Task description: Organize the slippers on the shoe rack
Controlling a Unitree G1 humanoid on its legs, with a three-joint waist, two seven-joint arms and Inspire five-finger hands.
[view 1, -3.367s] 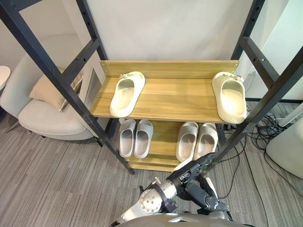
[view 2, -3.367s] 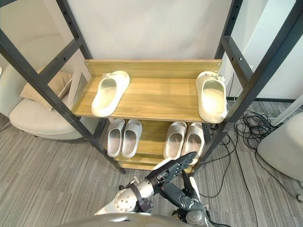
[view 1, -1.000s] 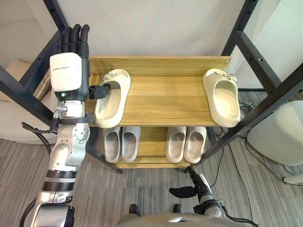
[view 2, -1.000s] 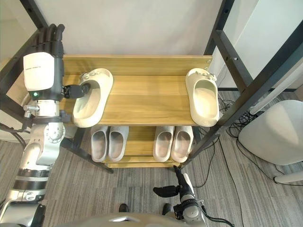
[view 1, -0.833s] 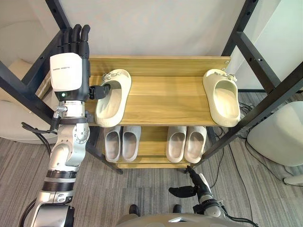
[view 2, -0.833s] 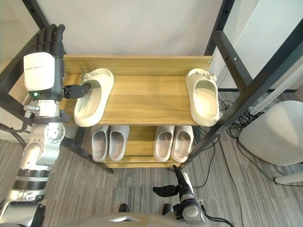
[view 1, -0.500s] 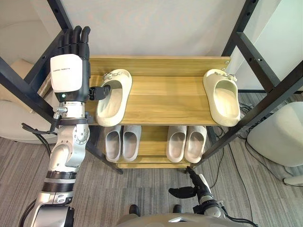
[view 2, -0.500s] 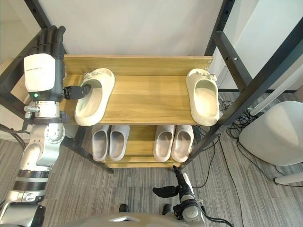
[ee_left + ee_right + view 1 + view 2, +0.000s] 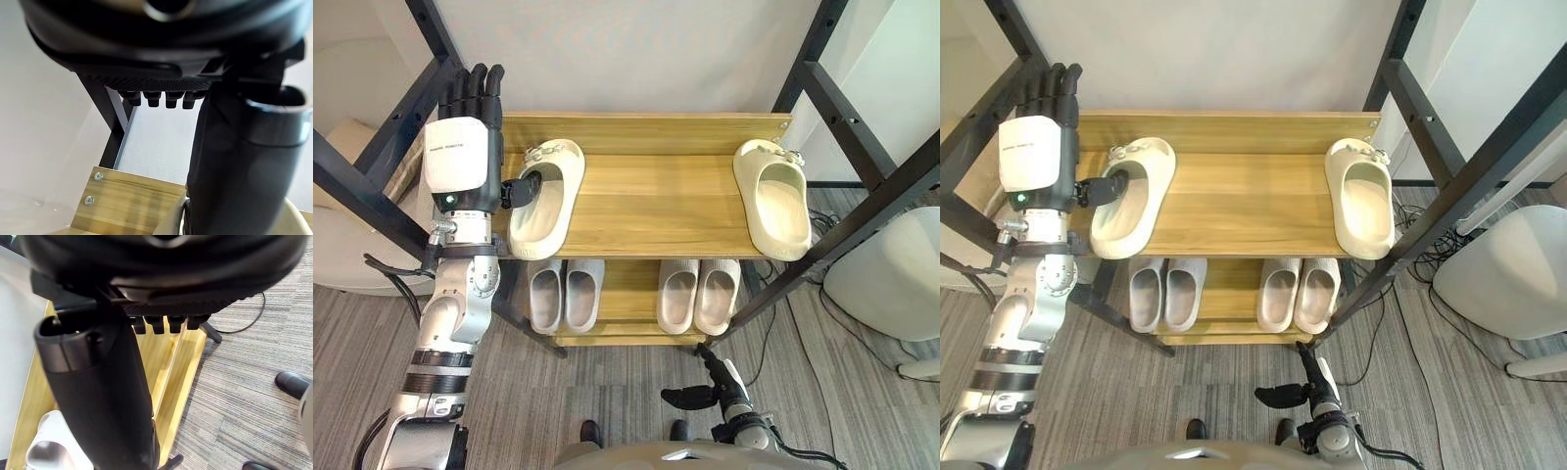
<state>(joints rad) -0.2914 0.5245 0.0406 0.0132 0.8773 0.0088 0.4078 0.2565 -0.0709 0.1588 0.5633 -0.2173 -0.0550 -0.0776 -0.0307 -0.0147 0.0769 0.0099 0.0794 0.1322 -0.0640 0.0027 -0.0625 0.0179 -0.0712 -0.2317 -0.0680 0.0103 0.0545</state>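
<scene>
Two cream slippers lie far apart on the top wooden shelf (image 9: 656, 201): the left slipper (image 9: 548, 201) tilted, the right slipper (image 9: 775, 201) near the shelf's right end. My left hand (image 9: 460, 152) is raised at the shelf's left end, fingers (image 9: 470, 88) straight and pointing up, open. Its thumb (image 9: 522, 188) reaches into the left slipper's opening and touches its inner edge; the left wrist view has the thumb (image 9: 239, 161) over the slipper's rim. My right hand (image 9: 710, 387) hangs low over the floor, open and holding nothing.
Two pairs of grey slippers (image 9: 563, 294) (image 9: 695, 294) stand side by side on the lower shelf. Dark slanted frame posts (image 9: 372, 186) (image 9: 862, 201) flank the rack. A beige armchair (image 9: 342, 259) stands at the left, a white rounded object (image 9: 881, 284) and floor cables (image 9: 803, 294) at the right.
The left arm has risen from low in front up to the shelf. In the last second the left hand edged slightly, and the left slipper's toe swung a little leftward.
</scene>
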